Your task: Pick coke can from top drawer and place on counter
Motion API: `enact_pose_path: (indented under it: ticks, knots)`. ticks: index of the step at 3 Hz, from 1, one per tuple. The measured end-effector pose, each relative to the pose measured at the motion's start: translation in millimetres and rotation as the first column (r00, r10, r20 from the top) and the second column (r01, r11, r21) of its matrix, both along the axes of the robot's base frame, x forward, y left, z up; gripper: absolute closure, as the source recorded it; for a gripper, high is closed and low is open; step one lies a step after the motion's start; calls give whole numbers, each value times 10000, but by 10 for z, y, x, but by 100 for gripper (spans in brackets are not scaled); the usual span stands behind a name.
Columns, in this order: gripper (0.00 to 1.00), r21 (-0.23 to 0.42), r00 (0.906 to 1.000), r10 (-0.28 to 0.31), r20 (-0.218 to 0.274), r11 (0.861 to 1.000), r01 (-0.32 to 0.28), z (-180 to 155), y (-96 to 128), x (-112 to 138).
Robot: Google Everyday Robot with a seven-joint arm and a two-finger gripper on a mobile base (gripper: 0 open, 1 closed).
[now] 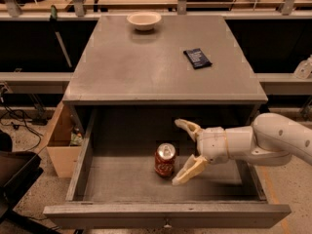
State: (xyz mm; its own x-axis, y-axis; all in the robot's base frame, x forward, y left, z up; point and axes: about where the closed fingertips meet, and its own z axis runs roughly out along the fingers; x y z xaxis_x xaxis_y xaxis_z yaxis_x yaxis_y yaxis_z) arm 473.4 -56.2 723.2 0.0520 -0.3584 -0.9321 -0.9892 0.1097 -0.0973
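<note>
standing upright in the open top drawer (165, 214), the coke can (165, 160) suits a side grasp; the gripper (178, 152), just beside the can, holds its jaws wide apart to straddle it. beyond the can, the counter (161, 67) bears a bowl (144, 19).

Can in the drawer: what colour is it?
The can is red with a silver top, in the camera view; the open gripper hangs beside it in the drawer.

A: What's in the open top drawer (122, 182)?
B: A red coke can (165, 161), upright. The white gripper (179, 152) reaches in from the right, fingers spread, just beside it.
A: And the tabletop (146, 69)?
B: A bowl (144, 20) at the back and a dark packet (197, 58).
</note>
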Motion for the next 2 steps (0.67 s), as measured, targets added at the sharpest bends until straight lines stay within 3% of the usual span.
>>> enact_pose_path:
  ticks: [2]
  knots:
    - [0,641,9984,350,-452,9974,-320,-543,342,71]
